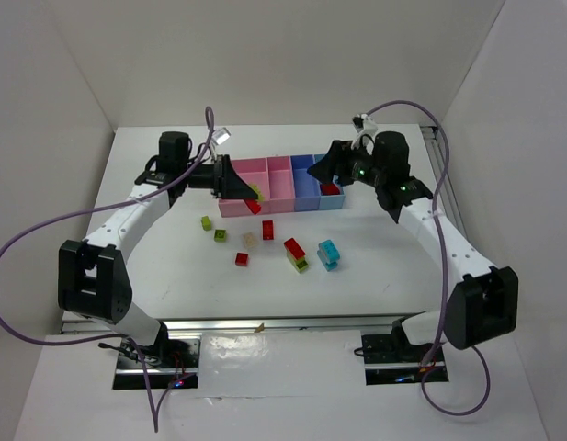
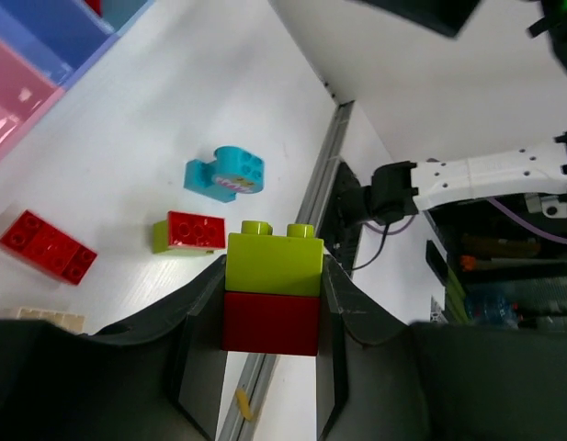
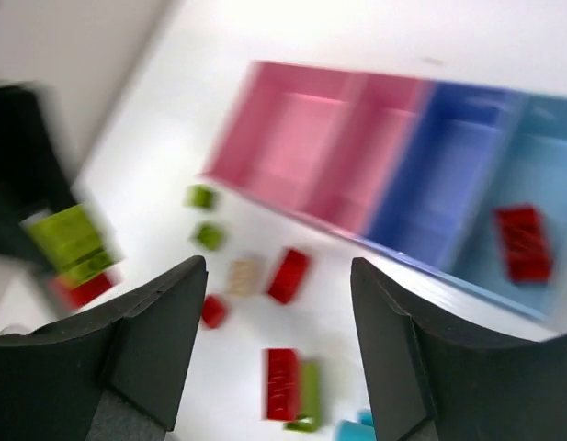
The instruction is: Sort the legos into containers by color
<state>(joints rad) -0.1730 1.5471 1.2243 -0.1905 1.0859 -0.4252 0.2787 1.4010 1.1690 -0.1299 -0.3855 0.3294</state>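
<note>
My left gripper (image 1: 246,191) is shut on a two-colour stack, a yellow-green brick on a red one (image 2: 272,289), held at the left end of the bin row (image 1: 274,184). The stack also shows blurred in the right wrist view (image 3: 76,241). My right gripper (image 1: 327,173) is open and empty above the blue bins (image 3: 448,175). A red brick (image 3: 524,242) lies in the rightmost light-blue bin. The pink bins (image 3: 301,147) look empty. Loose on the table are two small yellow-green bricks (image 1: 207,222), a beige one (image 1: 249,239), a red one (image 1: 267,230), a small red one (image 1: 242,259), a red-and-green stack (image 1: 296,254) and a cyan piece (image 1: 330,254).
White walls enclose the table on three sides. A metal rail (image 1: 265,323) runs along the near edge between the arm bases. Purple cables (image 1: 44,230) loop beside both arms.
</note>
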